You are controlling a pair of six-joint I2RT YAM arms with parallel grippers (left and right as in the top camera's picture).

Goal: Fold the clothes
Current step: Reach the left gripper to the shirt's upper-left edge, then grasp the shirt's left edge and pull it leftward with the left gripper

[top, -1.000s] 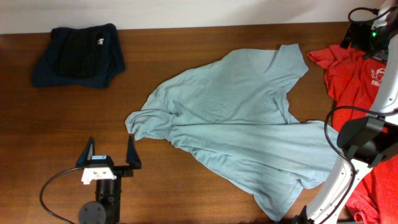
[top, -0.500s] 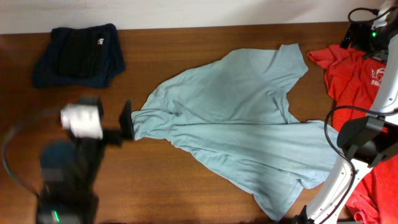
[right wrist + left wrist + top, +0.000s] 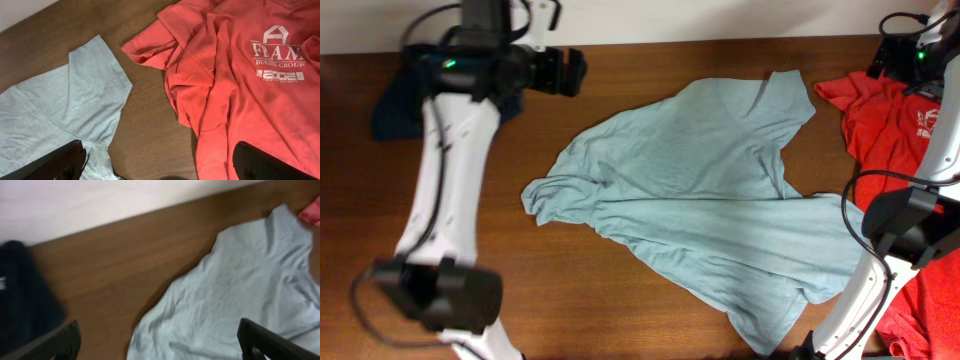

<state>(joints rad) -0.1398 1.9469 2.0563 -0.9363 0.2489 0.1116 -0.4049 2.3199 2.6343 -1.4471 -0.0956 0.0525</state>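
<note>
Left jaws: spread to full width, holding nothing; the fingers [image 3: 60,342] show at the lower corners of the wrist view with only cloth and wood between them. Right jaws: likewise wide and empty. The blue shirt [image 3: 700,190] lies unfolded and rumpled across the middle of the counter [image 3: 620,310]. Its long axis runs diagonally from a bunched corner at centre-left to the front right, and 1 sleeve points to the back right. My left jaws hang at the back left beside the navy garment [image 3: 395,110], so the blue shirt lies to their right and toward the front. My right jaws hang at the back right by the red shirt [image 3: 885,120], near that sleeve. Judgement: the left jaws are nearer the bunched corner, and the right jaws are nearer the sleeve.
</note>
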